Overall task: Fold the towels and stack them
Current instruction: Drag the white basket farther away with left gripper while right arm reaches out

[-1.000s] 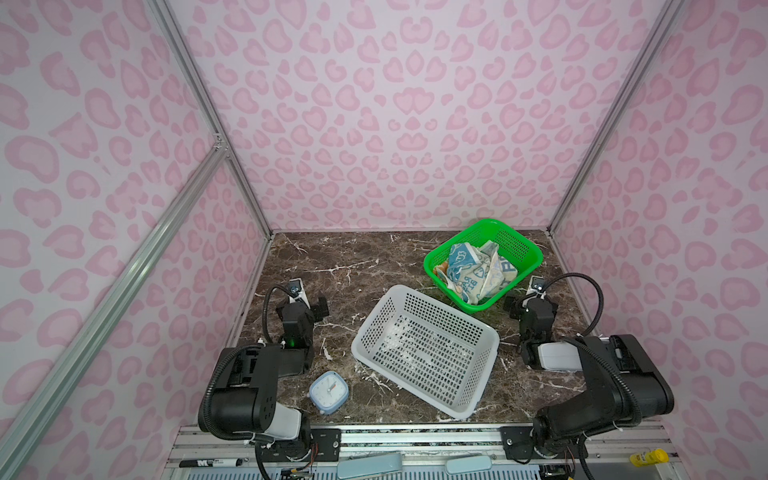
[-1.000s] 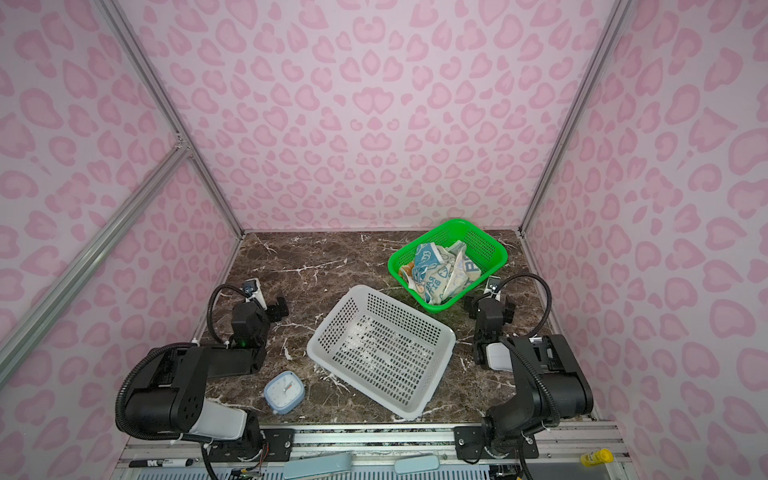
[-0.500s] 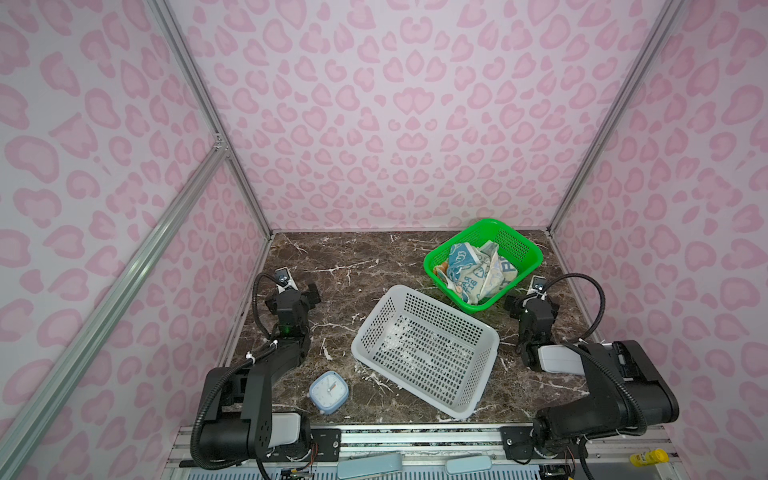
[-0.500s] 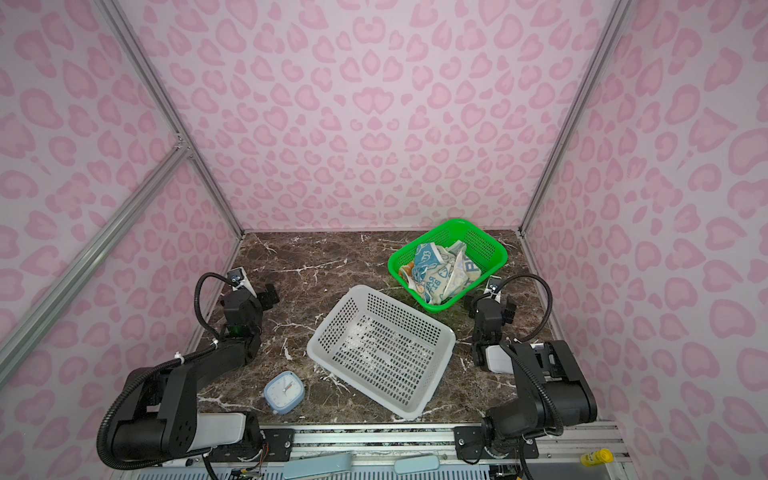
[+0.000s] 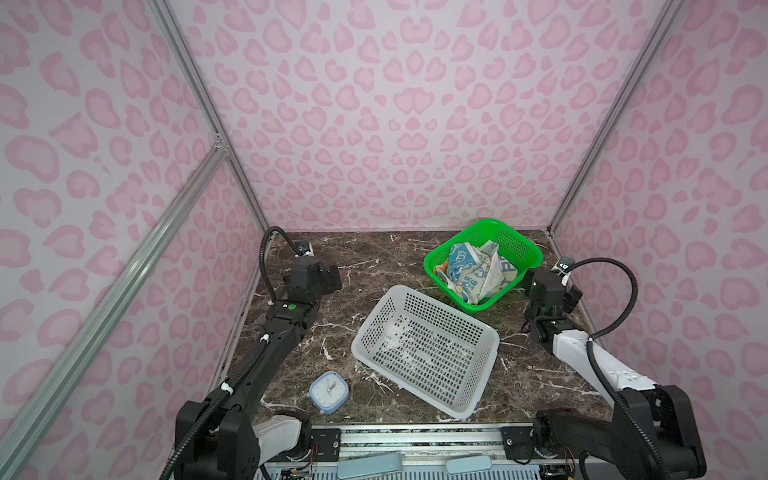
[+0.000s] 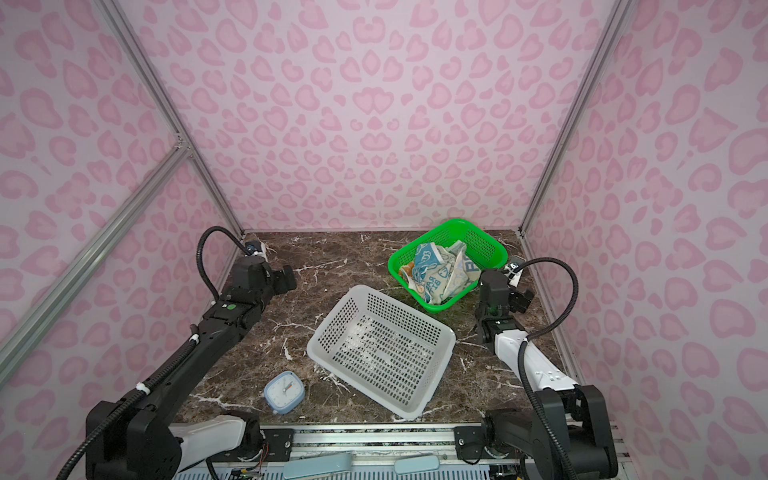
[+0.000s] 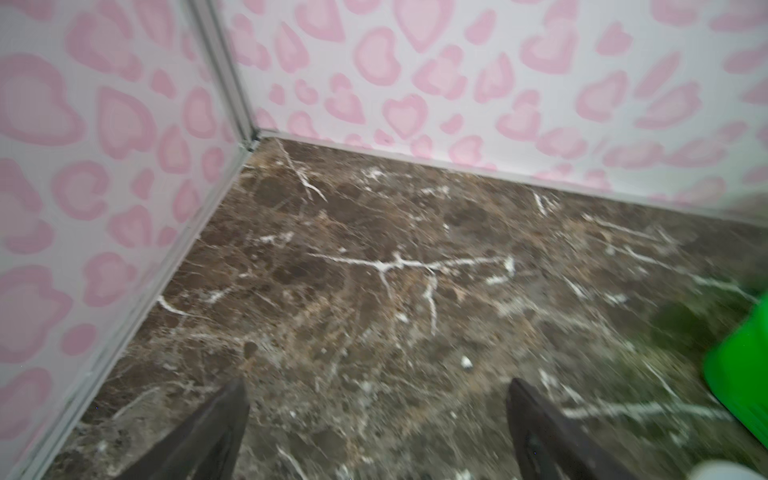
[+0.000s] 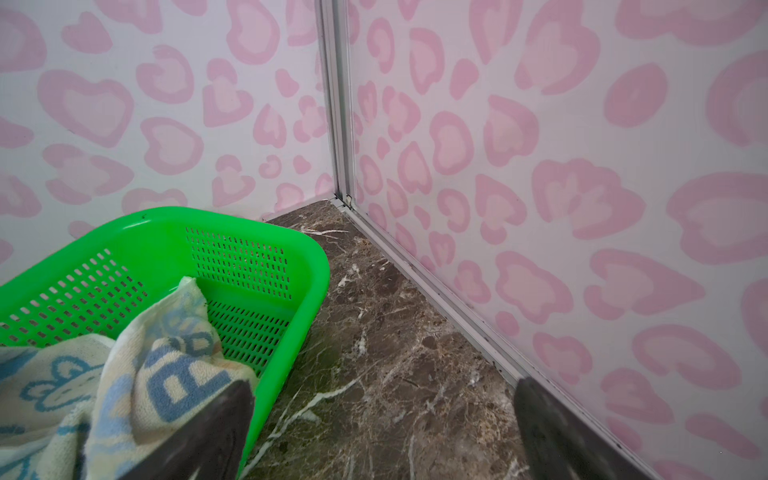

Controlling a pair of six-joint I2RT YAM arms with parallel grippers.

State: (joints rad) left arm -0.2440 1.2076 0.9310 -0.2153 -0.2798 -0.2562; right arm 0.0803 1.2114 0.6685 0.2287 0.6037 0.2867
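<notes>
Firstly, we list the table [image 5: 374, 257]: dark brown marble veined in white, filling the lower middle of both top views, enclosed by pink heart-print panels.

Next, the white basket [image 5: 424, 353]: perforated plastic, rectangular, set askew at the centre of the table in both top views, with nothing inside it.

Third, the green basket [image 5: 519, 245]: smaller, perforated, also askew, at the upper right of the table near the back wall. Its near corner lies just beside the white basket's far rim; we cannot tell whether they touch.

Fourth, the towels [image 5: 473, 270]: a crumpled, unfolded heap inside the green basket, cream terry with blue prints and lettering, and a patch of orange at the heap's left edge. We cannot count the separate cloths. In the right wrist view a fold stands up before the basket's perforated wall.

Fifth, the left gripper [image 7: 376, 386]: at the left side of the table in both top views, well apart from both baskets. Its wrist view, somewhat blurred, shows the jaws spread wide over bare marble, holding nothing.

Sixth, the right gripper [image 8: 384, 384]: at the right edge of the table, just beside the green basket. The jaws are spread wide, one finger in front of the basket's rim, the other near the side wall, with nothing between them.

Last, the clock [image 5: 329, 392]: small, pale blue, a rounded square with a white face, at the lower left of the table, near the white basket but apart from it.
</notes>
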